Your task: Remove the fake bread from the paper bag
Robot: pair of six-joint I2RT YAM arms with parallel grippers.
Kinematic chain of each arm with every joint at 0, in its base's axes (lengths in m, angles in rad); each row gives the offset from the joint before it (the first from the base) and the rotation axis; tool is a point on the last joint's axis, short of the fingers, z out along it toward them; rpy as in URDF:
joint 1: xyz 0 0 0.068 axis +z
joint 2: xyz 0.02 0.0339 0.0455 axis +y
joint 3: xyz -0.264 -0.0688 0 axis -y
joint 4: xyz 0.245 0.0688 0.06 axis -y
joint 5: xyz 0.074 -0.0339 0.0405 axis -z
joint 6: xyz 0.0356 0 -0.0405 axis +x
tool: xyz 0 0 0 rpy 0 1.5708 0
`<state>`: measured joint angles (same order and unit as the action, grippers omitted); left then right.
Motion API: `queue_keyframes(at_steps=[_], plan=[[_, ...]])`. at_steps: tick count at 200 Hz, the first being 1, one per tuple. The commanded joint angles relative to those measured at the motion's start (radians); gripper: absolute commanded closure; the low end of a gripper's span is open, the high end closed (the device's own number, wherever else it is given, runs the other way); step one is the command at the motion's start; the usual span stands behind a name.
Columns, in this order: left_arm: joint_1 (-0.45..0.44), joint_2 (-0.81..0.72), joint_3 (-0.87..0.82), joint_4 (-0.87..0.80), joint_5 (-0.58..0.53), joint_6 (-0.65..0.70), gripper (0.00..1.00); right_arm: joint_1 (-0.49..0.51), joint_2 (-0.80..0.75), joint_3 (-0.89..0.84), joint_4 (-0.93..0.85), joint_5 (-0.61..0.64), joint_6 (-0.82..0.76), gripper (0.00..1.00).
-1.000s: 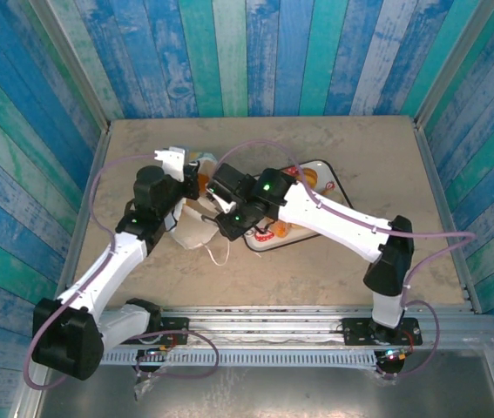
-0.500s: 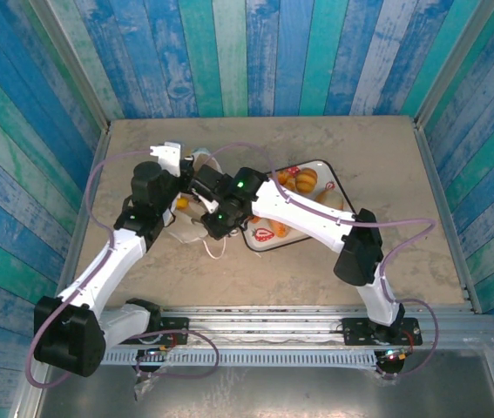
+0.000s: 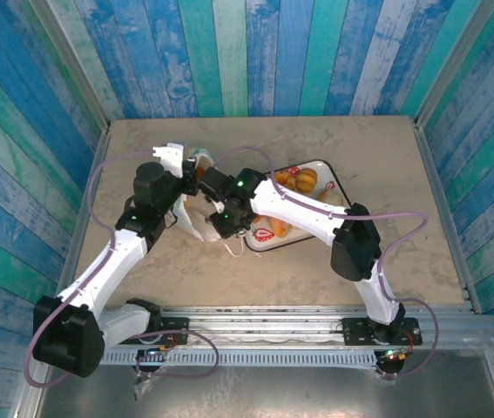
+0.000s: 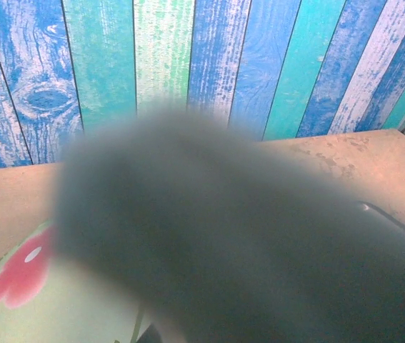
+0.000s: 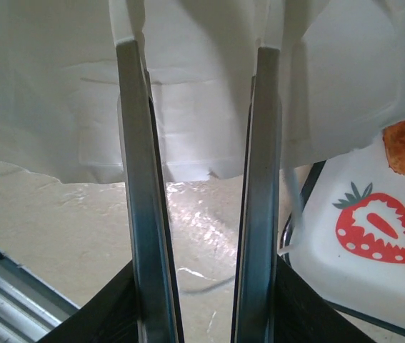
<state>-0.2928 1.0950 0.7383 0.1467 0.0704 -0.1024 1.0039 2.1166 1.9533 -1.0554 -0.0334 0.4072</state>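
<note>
Some bread [image 3: 301, 178] on tray [image 5: 331, 268]; right tool [image 5: 198, 43] apart at bag [image 5: 202, 121], left tool [image 3: 184, 171] unclear. Next: reach into bag, grip more bread.

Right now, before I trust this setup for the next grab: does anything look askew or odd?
The paper bag stands upright on the table beside the strawberry tray. But a dark, unidentifiable blur sits close to the left wrist lens, hiding much of that view.
</note>
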Motion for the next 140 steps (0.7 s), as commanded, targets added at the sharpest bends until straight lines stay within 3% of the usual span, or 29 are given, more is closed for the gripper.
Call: queue_keyframes(at_steps=[1,86,140], plan=[[-0.002,-0.028,0.019,0.017,0.039,0.015,1.0,-0.018,-0.029,-0.01,0.049,-0.035,0.014,0.59],[-0.002,-0.003,0.03,0.01,0.143,0.053,1.0,-0.044,0.09,0.135,0.038,-0.129,-0.013,0.58],[-0.002,-0.004,0.026,0.022,0.153,0.051,1.0,-0.064,0.12,0.163,0.065,-0.182,-0.002,0.56]])
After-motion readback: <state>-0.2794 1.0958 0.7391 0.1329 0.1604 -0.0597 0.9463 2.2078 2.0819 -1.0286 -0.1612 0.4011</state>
